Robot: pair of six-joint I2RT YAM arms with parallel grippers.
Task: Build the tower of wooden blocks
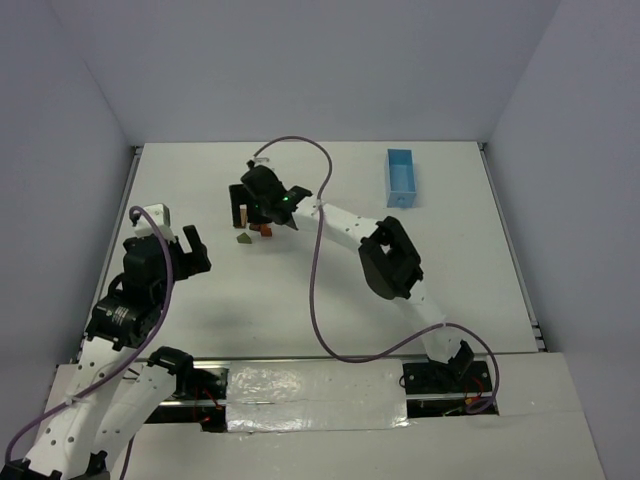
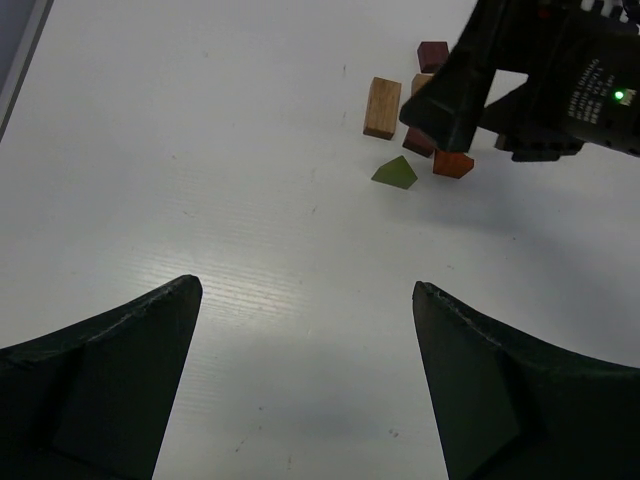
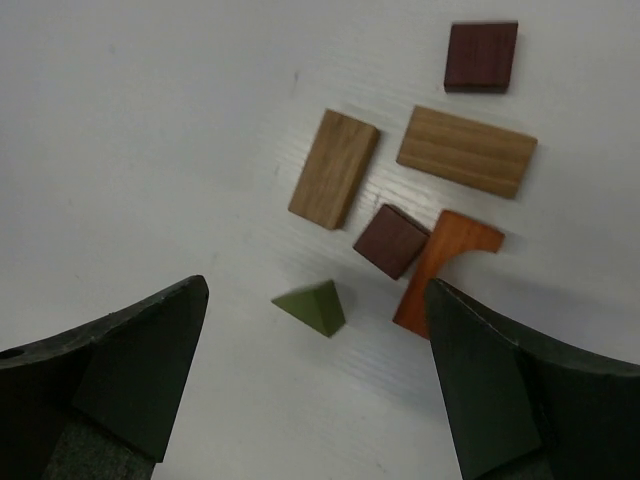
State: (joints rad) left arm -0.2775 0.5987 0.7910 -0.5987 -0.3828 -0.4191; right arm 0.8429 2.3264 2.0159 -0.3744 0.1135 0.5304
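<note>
The wood blocks lie loose and flat on the white table, not stacked. In the right wrist view I see a dark maroon square (image 3: 481, 56), two tan rectangles (image 3: 467, 150) (image 3: 334, 168), a brown cube (image 3: 391, 241), an orange arch piece (image 3: 445, 258) and an olive-green triangle (image 3: 312, 306). My right gripper (image 3: 315, 288) is open and empty, hovering above them with the triangle between its fingers. In the top view it (image 1: 262, 212) covers most of the blocks. My left gripper (image 2: 306, 288) is open and empty over bare table, short of the green triangle (image 2: 396, 174).
A light-blue tray (image 1: 401, 178) stands at the back right. The right arm (image 1: 390, 260) stretches diagonally across the middle. A purple cable (image 1: 315, 290) loops over the table. Grey walls enclose the table on three sides.
</note>
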